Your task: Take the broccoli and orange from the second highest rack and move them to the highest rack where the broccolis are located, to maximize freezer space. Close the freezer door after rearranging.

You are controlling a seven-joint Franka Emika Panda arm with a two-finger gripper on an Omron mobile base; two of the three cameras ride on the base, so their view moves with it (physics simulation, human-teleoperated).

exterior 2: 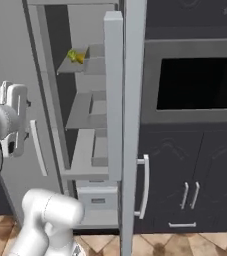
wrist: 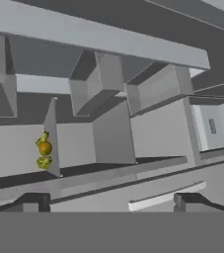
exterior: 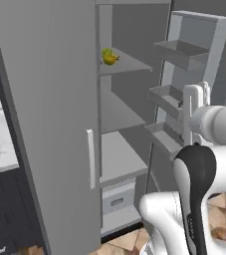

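Observation:
The freezer (exterior: 124,30) stands open with flat grey shelves. On the uppermost shelf in view (exterior: 129,63) an orange (exterior: 109,59) lies against yellow-green broccoli (exterior: 106,52), at the shelf's left end. From the right base they show as one small clump, the orange (exterior 2: 78,58) beside broccoli (exterior 2: 72,54). In the rolled hand view the orange (wrist: 45,147) sits between two broccoli florets (wrist: 44,162). My gripper (exterior: 194,102) (exterior 2: 15,110) hangs in front of the opening, well short of the shelves, lower than the food. It is open (wrist: 108,202) and holds nothing. The freezer door (exterior: 196,45) is swung wide.
Three bins (exterior: 176,52) line the inside of the open door, close to my hand on the right. A closed grey door (exterior: 50,124) with a bar handle (exterior: 90,158) flanks the opening on the left. A drawer (exterior: 117,198) sits low in the freezer. Dark cabinets (exterior 2: 195,165) stand right.

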